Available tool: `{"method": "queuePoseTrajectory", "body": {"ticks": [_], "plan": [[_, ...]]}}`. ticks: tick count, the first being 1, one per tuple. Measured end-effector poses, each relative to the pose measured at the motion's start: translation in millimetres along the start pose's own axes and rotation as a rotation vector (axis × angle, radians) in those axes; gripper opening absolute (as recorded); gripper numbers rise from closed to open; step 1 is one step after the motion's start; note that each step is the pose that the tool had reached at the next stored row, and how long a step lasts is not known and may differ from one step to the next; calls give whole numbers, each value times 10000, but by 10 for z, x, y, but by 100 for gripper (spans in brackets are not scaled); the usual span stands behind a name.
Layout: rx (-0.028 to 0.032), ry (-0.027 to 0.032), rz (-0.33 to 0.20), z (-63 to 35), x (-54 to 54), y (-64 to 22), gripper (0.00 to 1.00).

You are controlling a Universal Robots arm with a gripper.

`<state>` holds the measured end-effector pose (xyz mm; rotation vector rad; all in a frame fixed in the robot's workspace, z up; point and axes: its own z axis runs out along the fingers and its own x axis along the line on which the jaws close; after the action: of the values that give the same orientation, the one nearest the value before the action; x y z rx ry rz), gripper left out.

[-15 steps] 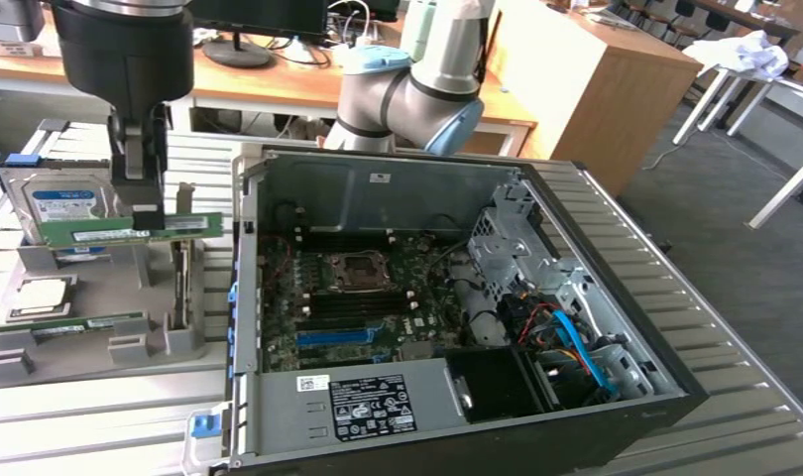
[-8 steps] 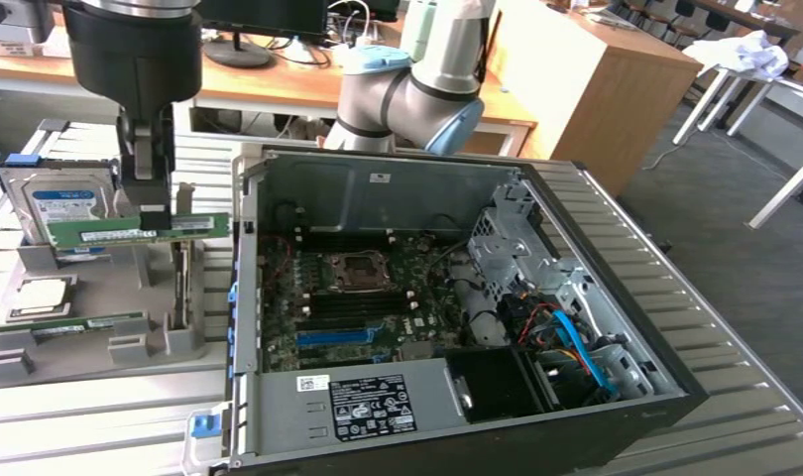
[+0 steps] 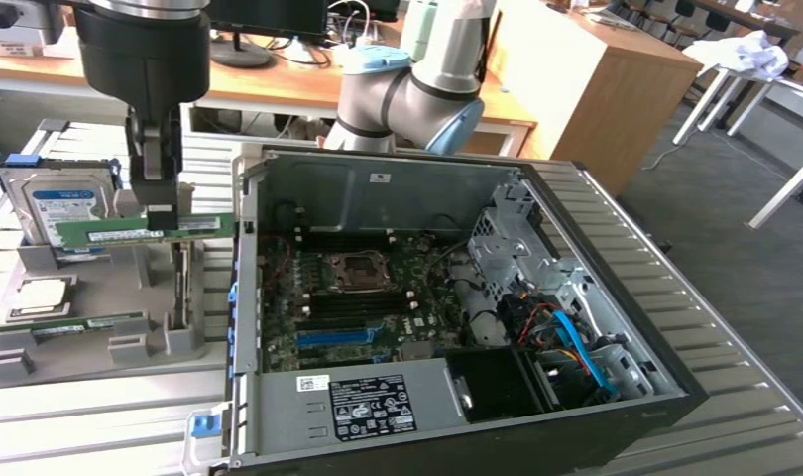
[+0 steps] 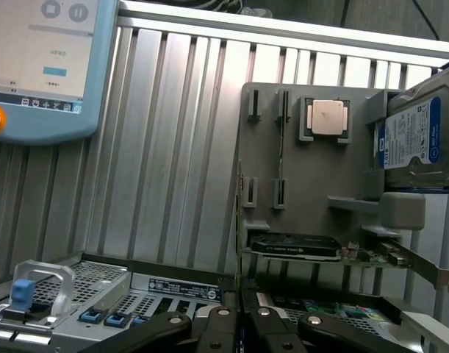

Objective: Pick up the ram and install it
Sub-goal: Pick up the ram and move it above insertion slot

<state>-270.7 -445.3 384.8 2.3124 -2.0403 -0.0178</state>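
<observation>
The ram (image 3: 144, 230) is a thin green stick with a white sticker. It hangs level above the grey parts holder (image 3: 97, 347), at the exterior view's left. My gripper (image 3: 159, 213) comes down from above and is shut on the ram's upper edge near its middle. In the wrist view the black fingers (image 4: 217, 327) are pressed together, and the ram (image 4: 239, 220) shows edge-on as a thin strip running away from them. The open computer case (image 3: 256, 297) stands just to the exterior view's right of the ram, with the motherboard (image 3: 362, 297) exposed inside.
On the holder stand a silver hard drive (image 3: 57, 203) with a blue-white label, a square processor chip (image 3: 42, 296) and a second green stick (image 3: 71, 325). A black card (image 4: 294, 246) lies on the holder's lower ledge. A teach pendant (image 4: 40, 66) rests on the ribbed table.
</observation>
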Motion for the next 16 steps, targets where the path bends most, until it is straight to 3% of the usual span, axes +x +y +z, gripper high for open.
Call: {"method": "queuePoseTrajectory", "body": {"ticks": [16], "plan": [[-1, 10, 1, -5, 13, -106, 13]]}}
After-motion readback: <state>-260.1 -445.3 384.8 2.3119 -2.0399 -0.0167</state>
